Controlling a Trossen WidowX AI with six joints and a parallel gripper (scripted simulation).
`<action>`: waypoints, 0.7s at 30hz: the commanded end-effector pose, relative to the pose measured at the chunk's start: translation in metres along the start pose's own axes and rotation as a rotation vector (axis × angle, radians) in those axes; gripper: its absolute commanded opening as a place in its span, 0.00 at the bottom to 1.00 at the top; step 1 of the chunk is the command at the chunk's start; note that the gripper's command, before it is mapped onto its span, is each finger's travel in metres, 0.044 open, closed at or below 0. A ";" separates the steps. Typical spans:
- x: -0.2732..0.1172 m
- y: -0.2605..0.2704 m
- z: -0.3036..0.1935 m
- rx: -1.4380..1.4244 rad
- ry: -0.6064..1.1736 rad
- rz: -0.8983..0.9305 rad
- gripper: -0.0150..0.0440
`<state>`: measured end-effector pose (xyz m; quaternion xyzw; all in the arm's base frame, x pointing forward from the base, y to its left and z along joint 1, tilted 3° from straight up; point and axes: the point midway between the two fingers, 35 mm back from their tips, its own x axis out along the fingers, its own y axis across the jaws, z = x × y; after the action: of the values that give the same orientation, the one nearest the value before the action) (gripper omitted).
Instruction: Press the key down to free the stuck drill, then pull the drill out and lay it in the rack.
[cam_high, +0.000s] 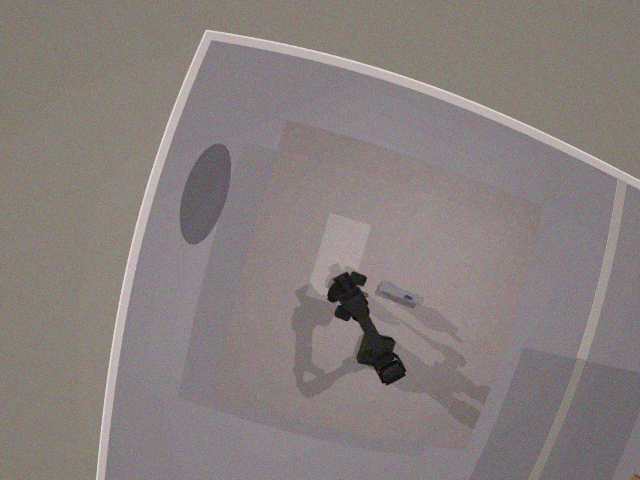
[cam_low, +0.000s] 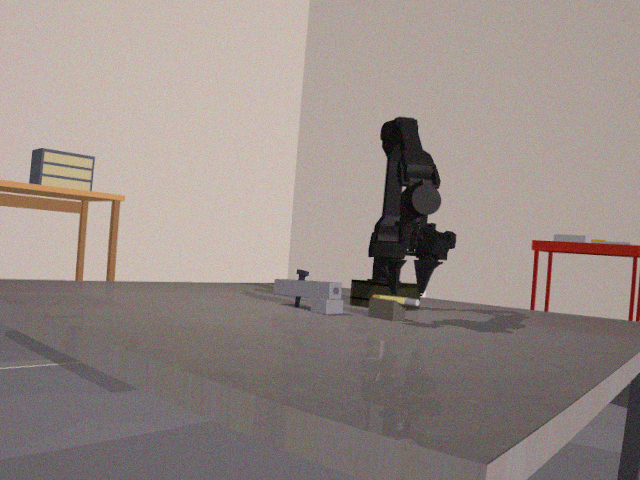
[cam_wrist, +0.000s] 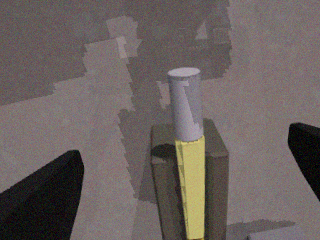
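1 grey surface (cam_high: 454, 242) (cam_low: 310, 346). 1 black arm (cam_high: 368, 326) (cam_low: 391, 196), inward of all edges. 1 end effector (cam_high: 350, 295) (cam_low: 408, 295) (cam_wrist: 187, 147), spread, holding 0 items. 1 grey block (cam_high: 395, 292) (cam_low: 307, 289) (cam_wrist: 276, 234), well back from the surface's near corner. 1 brown rack (cam_low: 386, 309) (cam_wrist: 218, 172), beside it. 1 yellow-and-grey drill (cam_high: 366, 296) (cam_low: 395, 299) (cam_wrist: 193, 175), lying in rack. 1 dark key (cam_high: 408, 297) (cam_low: 302, 273), upright in block.

In the wrist view, the lower edge cuts off the drill (cam_wrist: 191, 185) (yellow part).
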<state>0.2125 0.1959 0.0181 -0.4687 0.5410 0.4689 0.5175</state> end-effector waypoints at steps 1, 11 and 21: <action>-0.018 -0.001 0.001 0.004 -0.002 -0.007 1.00; -0.054 -0.034 -0.008 -0.026 -0.253 -0.076 1.00; -0.175 -0.095 -0.084 -0.262 -0.679 -0.704 1.00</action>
<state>0.2958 0.1340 0.1545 -0.4560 0.2013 0.4983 0.7094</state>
